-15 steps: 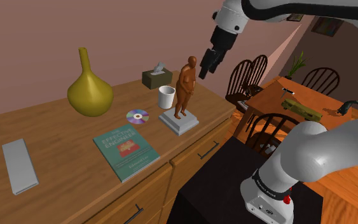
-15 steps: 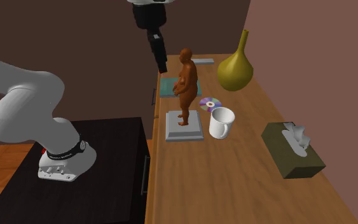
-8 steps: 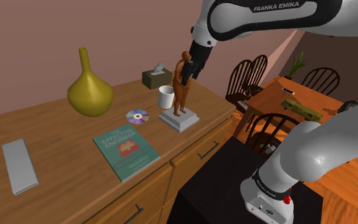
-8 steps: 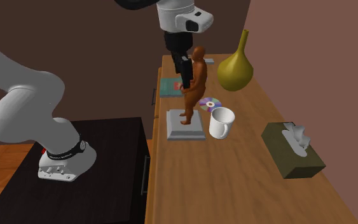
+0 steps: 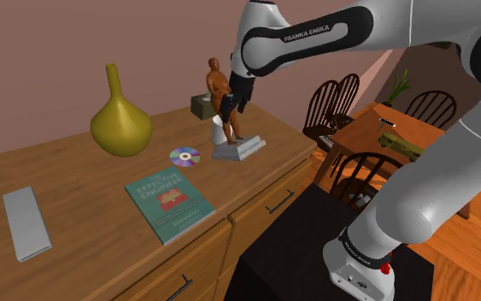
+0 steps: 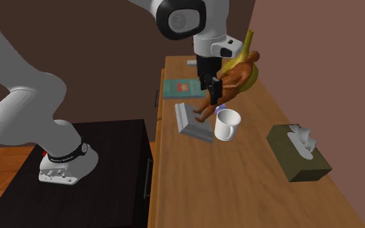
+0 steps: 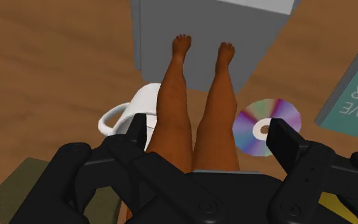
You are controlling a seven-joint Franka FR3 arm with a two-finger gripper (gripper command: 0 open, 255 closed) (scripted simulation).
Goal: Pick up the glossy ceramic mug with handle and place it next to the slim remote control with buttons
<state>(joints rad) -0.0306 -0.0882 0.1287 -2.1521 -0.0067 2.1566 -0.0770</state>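
Note:
The white mug [image 5: 220, 131] [image 6: 226, 125] [image 7: 130, 114] stands upright on the wooden counter [image 5: 76, 184], its handle toward the tissue box. My gripper [image 5: 230, 104] [image 6: 212, 87] [image 7: 209, 137] hovers just above it, open. A brown human figurine [image 5: 219, 81] [image 6: 236, 78] [image 7: 174, 114] lies between the fingers, unclasped, and leans hard toward the vase. Its grey base [image 5: 240, 149] [image 6: 192, 122] is tipped up on one edge beside the mug. The grey slim remote [image 5: 26, 222] lies far off at the counter's end, at the shoulder view's left.
A yellow vase [image 5: 120, 124], a CD [image 5: 184, 156] [image 7: 266, 126] and a teal book [image 5: 168, 201] lie between mug and remote. An olive tissue box [image 5: 202, 105] [image 6: 297, 152] stands behind the mug. A dining table with chairs [image 5: 401, 137] is beyond the counter.
The arm swung down toward the shoulder view's left into the figurine, which has tipped over toward the vase with its base lifting. The mug has stayed put; the fingers remain open.

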